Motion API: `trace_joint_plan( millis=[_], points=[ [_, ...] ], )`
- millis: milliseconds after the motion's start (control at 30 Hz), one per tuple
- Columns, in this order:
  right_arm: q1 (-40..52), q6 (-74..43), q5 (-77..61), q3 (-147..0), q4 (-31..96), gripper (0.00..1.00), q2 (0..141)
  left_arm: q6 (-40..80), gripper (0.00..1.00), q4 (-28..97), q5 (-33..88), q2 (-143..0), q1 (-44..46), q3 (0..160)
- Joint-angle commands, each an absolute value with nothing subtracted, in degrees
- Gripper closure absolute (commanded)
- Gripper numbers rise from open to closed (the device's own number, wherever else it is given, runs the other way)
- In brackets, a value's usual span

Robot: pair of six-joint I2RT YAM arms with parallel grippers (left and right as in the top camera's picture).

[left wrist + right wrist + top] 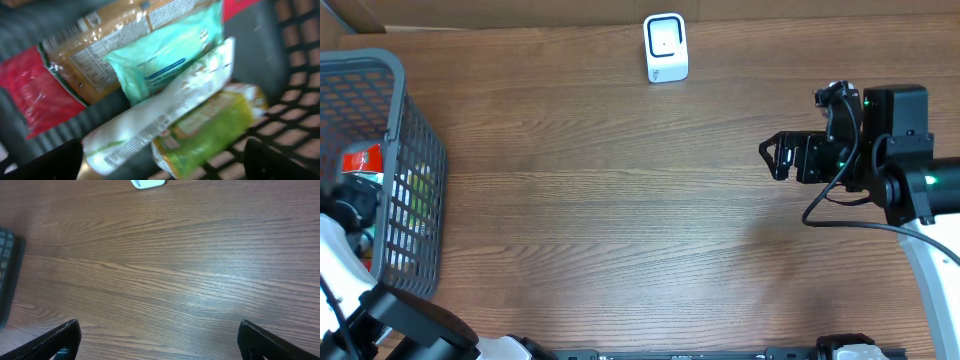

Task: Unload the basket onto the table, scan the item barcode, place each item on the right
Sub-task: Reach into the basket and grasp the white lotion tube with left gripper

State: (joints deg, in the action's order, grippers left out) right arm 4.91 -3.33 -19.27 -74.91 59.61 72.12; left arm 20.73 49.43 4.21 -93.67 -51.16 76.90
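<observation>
Basket (420, 170): grey mesh, at the table's left edge. The overhead view shows only scraps of red and white through its open top and yellow-green through its wall.
Packets, left wrist view only: five lie heaped on the basket floor. They are a red packet (35, 95), a tan packet (100, 45) with printed panels, a mint-green packet (160, 55) lying on the tan one, a long white packet (165, 115) with fine print and a yellow-green packet (215, 125) against the mesh. The picture is blurred and I cannot make out a barcode.
Left gripper (165, 167): jaws wide apart, with one dark finger in each lower corner. It hangs above the heap, holding nothing. I cannot tell whether it touches anything.
Left arm (350, 205): reaches from the near left corner into the basket, wrist pointing down.
Table (620, 200): brown wood grain.
Scanner (665, 47): small and white, at the far edge near the middle, well apart from the basket. The right wrist view catches only its lower rim.
Right gripper (775, 157): jaws spread, nothing between them, over bare wood.
Right arm (895, 150): stretched level from the right side, fingers pointing left toward the basket.
</observation>
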Motion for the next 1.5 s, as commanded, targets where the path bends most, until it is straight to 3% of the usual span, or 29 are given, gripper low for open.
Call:
trace_joint_plan(
  millis=[0, 467, 733, 800, 933, 1000, 1467],
  points=[
    [5.1, -2.9, -19.4, -76.2, 59.5, 0.0, 72.3, 15.3, 0.09, 45.8, 0.8, -93.5, -51.5, 71.2],
    [5.1, -2.9, -19.4, -76.2, 59.5, 0.0, 72.3, 10.2, 0.23, 32.3, -3.4, -95.2, -51.4, 60.7],
    [5.1, -2.9, -19.4, -76.2, 59.5, 0.0, 72.3, 10.2, 0.23, 31.8, -0.5, -101.2, -51.4, 60.7],
    [5.1, -2.9, -19.4, -76.2, 59.5, 0.0, 72.3, 9.7, 0.36, 31.9, 0.1, -102.4, -51.4, 60.7],
    [5.1, -2.9, -19.4, -76.2, 59.3, 0.0, 72.3, 8.7, 0.85, 32.3, 0.0, -103.0, -51.4, 60.8],
    [5.1, -2.9, -19.4, -76.2, 59.3, 0.0, 72.3, 8.8, 0.96, 32.4, 0.1, -103.0, -51.4, 61.0],
    [5.1, -2.9, -19.4, -76.2, 58.6, 0.0, 72.3, 8.7, 0.96, 44.3, 6.3, -98.9, -51.0, 79.4]
  ],
)
